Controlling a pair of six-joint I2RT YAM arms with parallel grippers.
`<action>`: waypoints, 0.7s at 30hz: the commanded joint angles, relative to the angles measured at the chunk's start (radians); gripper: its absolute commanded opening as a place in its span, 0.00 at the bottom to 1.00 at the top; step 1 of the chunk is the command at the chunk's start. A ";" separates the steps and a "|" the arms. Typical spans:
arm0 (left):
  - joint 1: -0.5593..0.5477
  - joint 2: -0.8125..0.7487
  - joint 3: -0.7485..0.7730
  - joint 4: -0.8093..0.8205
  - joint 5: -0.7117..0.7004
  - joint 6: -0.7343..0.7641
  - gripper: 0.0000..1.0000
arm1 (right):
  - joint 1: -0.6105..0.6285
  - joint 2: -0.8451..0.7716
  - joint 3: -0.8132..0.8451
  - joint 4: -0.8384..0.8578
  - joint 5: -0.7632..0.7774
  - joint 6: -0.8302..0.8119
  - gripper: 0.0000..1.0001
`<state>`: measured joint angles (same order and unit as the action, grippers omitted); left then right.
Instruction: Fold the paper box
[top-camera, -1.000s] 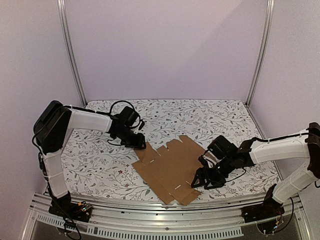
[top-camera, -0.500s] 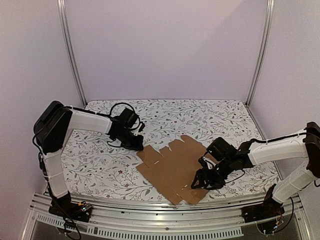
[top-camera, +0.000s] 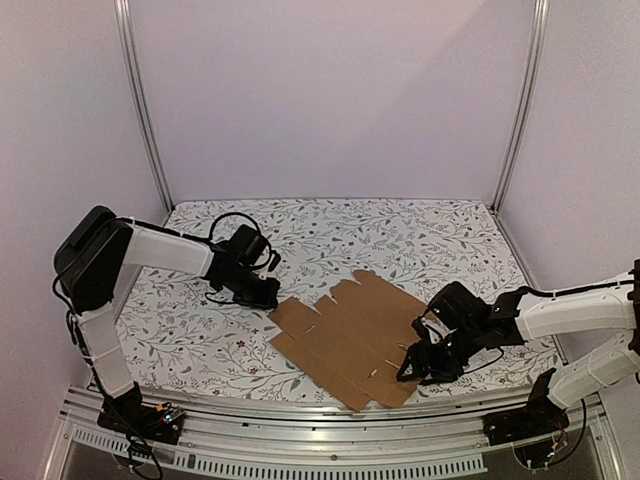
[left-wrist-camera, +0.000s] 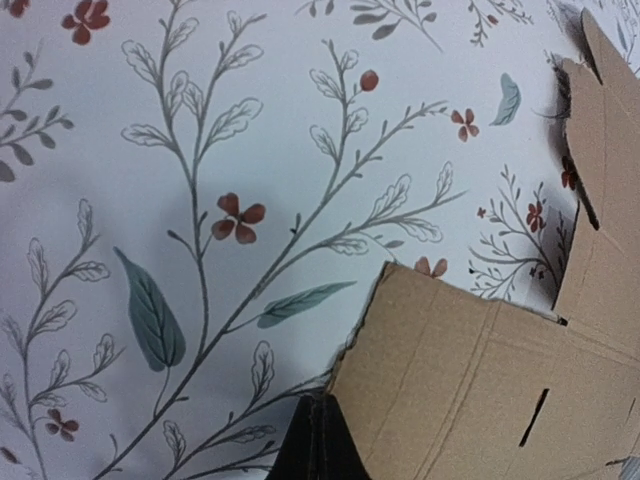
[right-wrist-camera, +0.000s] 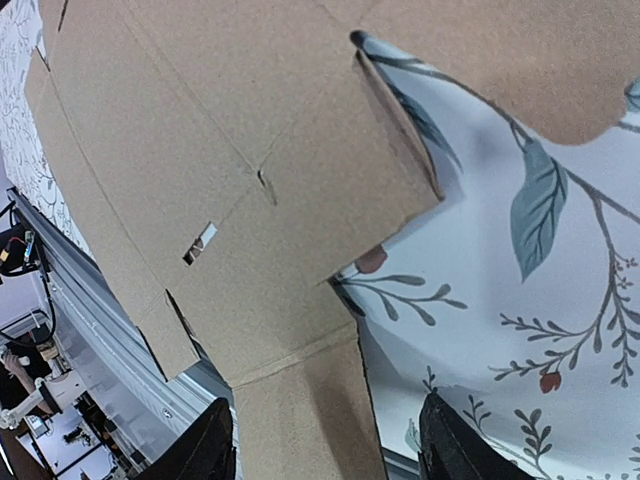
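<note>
Paper box (top-camera: 345, 335) lies flat; left gripper (top-camera: 267, 296) closed, perhaps gripping it; right gripper (top-camera: 413, 367) parted.

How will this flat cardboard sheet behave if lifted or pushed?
The paper box looks thin and scored, so it would probably hinge at its creases. Lying flat on the patterned surface, it likely slides when pushed.
</note>
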<state>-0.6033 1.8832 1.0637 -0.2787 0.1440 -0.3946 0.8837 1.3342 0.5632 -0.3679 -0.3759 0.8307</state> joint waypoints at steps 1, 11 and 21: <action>0.010 -0.043 -0.057 0.033 -0.020 -0.044 0.00 | 0.005 -0.051 -0.046 -0.007 0.017 0.038 0.61; -0.030 -0.096 -0.131 0.063 -0.069 -0.137 0.00 | 0.006 -0.124 -0.088 0.045 -0.011 0.104 0.47; -0.092 -0.142 -0.198 0.082 -0.111 -0.225 0.00 | 0.006 -0.142 -0.115 0.135 -0.001 0.180 0.20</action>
<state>-0.6636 1.7699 0.9009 -0.1955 0.0586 -0.5716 0.8837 1.2034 0.4648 -0.2775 -0.3843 0.9726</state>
